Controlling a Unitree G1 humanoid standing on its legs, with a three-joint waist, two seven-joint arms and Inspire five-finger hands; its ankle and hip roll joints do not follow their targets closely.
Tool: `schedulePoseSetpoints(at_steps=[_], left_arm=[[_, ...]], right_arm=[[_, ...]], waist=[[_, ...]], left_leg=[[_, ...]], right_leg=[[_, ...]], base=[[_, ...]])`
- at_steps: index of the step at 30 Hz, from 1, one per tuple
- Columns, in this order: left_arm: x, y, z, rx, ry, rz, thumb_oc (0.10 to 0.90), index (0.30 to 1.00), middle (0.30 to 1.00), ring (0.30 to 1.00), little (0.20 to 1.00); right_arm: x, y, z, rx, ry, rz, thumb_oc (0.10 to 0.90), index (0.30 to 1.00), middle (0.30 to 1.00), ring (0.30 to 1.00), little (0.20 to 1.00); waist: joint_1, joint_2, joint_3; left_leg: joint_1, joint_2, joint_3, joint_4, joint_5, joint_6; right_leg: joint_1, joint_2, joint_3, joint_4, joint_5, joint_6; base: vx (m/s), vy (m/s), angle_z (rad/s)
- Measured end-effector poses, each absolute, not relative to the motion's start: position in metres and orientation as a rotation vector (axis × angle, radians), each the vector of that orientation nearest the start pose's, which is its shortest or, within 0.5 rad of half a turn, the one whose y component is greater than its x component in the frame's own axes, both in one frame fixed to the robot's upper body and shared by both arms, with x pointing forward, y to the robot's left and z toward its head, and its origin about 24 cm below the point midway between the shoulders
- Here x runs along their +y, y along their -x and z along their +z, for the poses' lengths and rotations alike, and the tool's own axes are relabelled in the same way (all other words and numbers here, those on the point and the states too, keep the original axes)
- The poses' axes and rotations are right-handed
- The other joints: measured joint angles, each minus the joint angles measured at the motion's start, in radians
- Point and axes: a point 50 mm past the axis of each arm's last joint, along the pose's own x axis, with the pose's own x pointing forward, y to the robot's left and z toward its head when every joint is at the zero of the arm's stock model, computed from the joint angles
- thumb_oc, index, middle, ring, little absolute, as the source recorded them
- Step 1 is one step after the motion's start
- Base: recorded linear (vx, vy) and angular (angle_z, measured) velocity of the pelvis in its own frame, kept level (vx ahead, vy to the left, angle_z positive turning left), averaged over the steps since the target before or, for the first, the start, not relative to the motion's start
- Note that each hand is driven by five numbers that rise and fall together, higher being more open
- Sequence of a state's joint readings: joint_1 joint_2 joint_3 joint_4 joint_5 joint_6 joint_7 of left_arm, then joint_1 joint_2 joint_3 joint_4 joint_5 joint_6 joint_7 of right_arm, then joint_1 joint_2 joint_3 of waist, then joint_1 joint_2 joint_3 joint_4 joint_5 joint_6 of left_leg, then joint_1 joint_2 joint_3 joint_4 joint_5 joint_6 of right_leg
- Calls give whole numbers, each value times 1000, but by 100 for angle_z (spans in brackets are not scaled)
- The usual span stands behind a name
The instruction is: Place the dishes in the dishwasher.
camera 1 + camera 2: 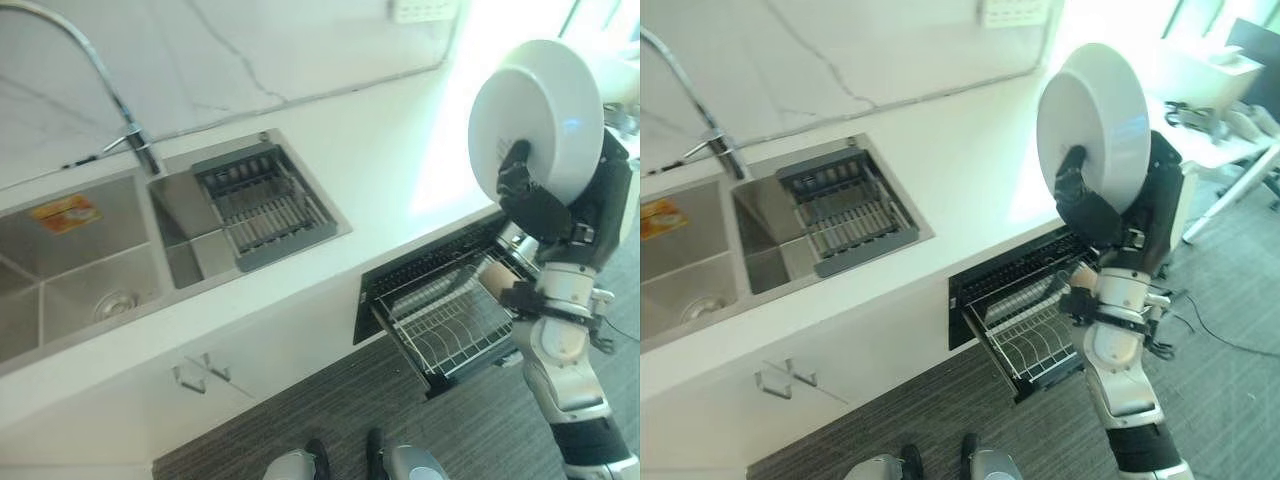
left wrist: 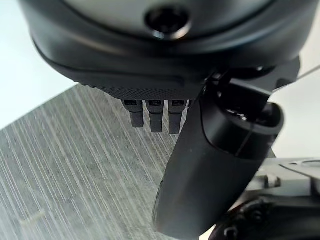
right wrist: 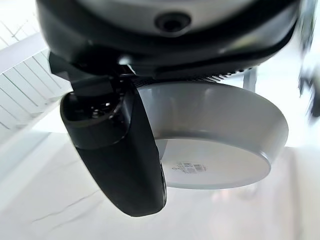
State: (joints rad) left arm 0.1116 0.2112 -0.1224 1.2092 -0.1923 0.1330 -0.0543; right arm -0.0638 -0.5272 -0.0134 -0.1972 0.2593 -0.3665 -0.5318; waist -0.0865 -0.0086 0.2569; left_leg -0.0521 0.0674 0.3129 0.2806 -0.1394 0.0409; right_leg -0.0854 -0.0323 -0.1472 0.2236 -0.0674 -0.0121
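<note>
A white deep plate (image 1: 540, 115) is held up on edge above the counter's right end, its underside toward me. My right hand (image 1: 535, 205) is shut on it: the thumb (image 3: 120, 155) presses on the plate's base (image 3: 220, 145) and the fingers are hidden behind it. Below the hand, the dishwasher's wire rack (image 1: 450, 325) is pulled out from the cabinet front, and a light-brown cup lies in it. My left hand (image 2: 215, 165) hangs over grey floor with relaxed fingers and holds nothing.
A steel sink (image 1: 70, 270) with a curved tap (image 1: 100, 75) lies at the left, with a dark drainer basket (image 1: 265, 205) set in its right basin. A white counter (image 1: 400, 160) runs between the sink and the dishwasher. A desk (image 1: 1230, 110) stands at the far right.
</note>
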Motion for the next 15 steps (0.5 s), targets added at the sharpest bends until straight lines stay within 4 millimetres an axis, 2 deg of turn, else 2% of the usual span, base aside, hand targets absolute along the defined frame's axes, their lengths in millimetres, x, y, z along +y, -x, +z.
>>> schedulePoseSetpoints(at_steps=[1,3,4,6,7,10,12,13,15], left_arm=[[221,-32,-173,1451,-32,121,800,900,900,900,900],[219,-32,-173,1451,-26,119,800,900,900,900,900],[219,-36,-173,1444,-27,117,800,900,900,900,900],[219,-31,-173,1447,-19,124,800,900,900,900,900],[220,-28,-173,1455,-21,124,800,900,900,900,900],[219,-27,-173,1459,-23,123,800,900,900,900,900],[222,-29,-172,1455,-46,107,800,900,900,900,900],[223,-28,-171,1445,-49,108,800,900,900,900,900],[223,-26,-172,1460,-51,107,800,900,900,900,900]], right_arm=[[-242,-240,162,-659,53,-426,400,300,300,300,300],[-241,-241,164,-666,54,-420,400,300,300,300,300],[-243,-238,159,-650,68,-411,400,300,300,300,300],[-244,-232,150,-616,100,-370,400,300,300,300,300],[-243,-232,148,-600,94,-372,400,300,300,300,300],[-243,-233,149,-607,85,-377,400,300,300,300,300],[-248,-231,132,-563,116,-361,400,300,300,300,300],[-251,-231,119,-523,140,-330,400,300,300,300,300],[-260,-236,94,-354,180,-347,400,300,300,300,300]], waist=[[-14,5,-4],[-9,14,-9],[-15,12,-10],[-6,6,-15],[-15,5,-15],[-18,7,-17],[-31,-4,-24],[-17,-15,-32],[-23,-12,-31]], left_leg=[[-7,3,9,-1,-3,-1],[-9,3,5,1,0,0],[-3,4,8,2,1,-5],[0,5,15,-6,3,-5],[-1,5,15,-8,-1,-5],[0,4,17,-6,-2,-2],[3,6,36,-11,10,-3],[0,6,46,-20,4,-9],[-20,5,49,-22,1,-8]], right_leg=[[-7,1,4,0,11,-1],[-11,3,3,1,13,-1],[-11,5,5,-4,15,2],[-11,6,10,-8,12,-2],[-11,5,10,-7,12,-2],[-11,5,13,-7,13,-1],[-18,3,16,-1,7,2],[-33,2,23,8,3,-3],[-54,0,26,13,6,-2]], base=[[1,-13,-27],[-11,-36,-1],[-12,-22,6],[0,0,-11],[0,0,-14],[-26,-53,-1],[-19,-47,-5],[5,9,-25],[7,6,-19]])
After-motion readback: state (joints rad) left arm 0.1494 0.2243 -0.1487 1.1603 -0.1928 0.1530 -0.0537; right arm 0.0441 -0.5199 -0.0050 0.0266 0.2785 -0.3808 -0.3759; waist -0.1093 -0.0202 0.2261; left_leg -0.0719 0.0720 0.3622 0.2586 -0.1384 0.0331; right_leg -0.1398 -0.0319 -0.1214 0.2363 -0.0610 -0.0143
